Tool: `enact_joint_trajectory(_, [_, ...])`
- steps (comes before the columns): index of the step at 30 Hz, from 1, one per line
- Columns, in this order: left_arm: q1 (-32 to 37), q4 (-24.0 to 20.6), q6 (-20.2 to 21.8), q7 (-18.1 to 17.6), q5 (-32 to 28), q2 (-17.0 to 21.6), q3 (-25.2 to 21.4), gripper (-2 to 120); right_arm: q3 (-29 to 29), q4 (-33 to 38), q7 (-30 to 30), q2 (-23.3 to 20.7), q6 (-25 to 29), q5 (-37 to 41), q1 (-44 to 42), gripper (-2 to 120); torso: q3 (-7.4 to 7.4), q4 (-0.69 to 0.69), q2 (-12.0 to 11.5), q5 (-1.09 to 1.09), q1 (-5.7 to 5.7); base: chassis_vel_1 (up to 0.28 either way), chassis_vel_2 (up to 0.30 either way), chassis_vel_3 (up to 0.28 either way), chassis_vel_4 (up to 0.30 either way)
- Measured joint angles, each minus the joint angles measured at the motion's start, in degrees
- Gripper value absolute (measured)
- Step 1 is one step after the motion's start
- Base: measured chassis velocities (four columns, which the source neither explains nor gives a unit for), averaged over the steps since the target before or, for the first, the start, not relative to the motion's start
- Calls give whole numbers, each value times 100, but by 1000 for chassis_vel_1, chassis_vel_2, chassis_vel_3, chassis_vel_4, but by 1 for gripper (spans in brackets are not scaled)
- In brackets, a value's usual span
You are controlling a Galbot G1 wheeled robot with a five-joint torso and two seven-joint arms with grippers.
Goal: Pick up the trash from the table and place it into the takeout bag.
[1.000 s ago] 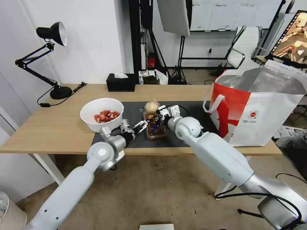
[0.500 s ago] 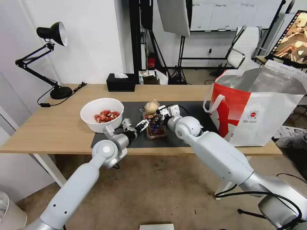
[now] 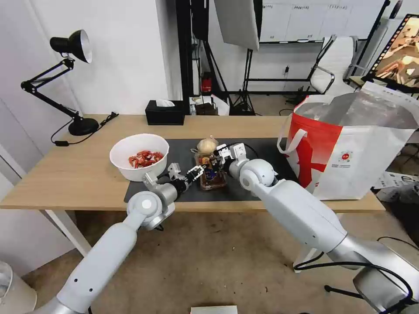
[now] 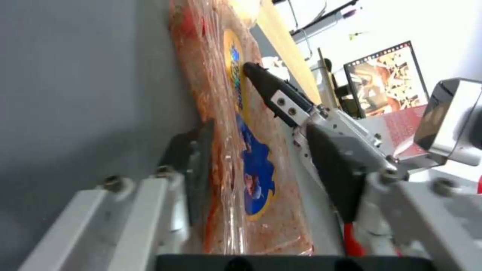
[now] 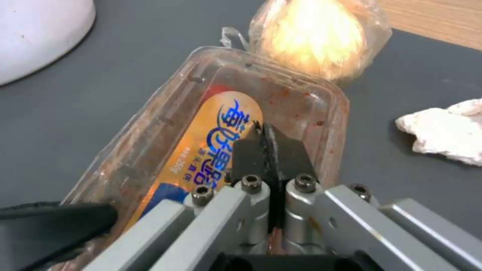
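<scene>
From the head camera you see the tray [image 3: 212, 174] on the mat [image 3: 262, 150], left of the bag [image 3: 358, 148]; both grippers meet at it. Your left gripper [image 4: 261, 177] straddles the tray's edge, fingers apart around it. Your right gripper [image 5: 265, 145] presses on the tray's lid, fingers closed together, holding nothing; the tan lump [image 5: 314, 35] touches the tray's far end.

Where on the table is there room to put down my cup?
Bare wood lies left of the white bowl, toward the desk lamp. More runs along the back edge between the black tissue box and the takeout bag. The mat's middle is crowded: both the left gripper and right gripper meet at the clamshell tray.
</scene>
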Motion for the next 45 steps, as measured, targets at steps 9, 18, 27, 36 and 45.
enact_joint_trajectory(9, [103,22,-39,-2,24,-37,-10,12,8,23,25,8,-9,2,-30,0,0,0,0,0,0,0,0,0,0])
enact_joint_trajectory(18, [145,50,-120,12,39,-53,-15,0,25,92,114,-9,-29,165,-70,0,0,0,0,0,0,0,0,0,0])
enact_joint_trajectory(27, [167,-49,-222,42,61,-45,-96,0,623,411,804,74,772,1458,-252,9,0,1,-1,0,1,0,0,0,0])
enact_joint_trajectory(36, [13,-393,-457,66,127,117,-220,0,1412,1756,1045,-576,1468,1827,-960,45,0,1,0,0,0,0,0,0,0])
enact_joint_trajectory(45, [-627,-522,-658,35,165,433,-222,0,2163,2702,978,-1260,1481,1187,-2361,72,-1,-1,0,3,0,0,0,0,0])
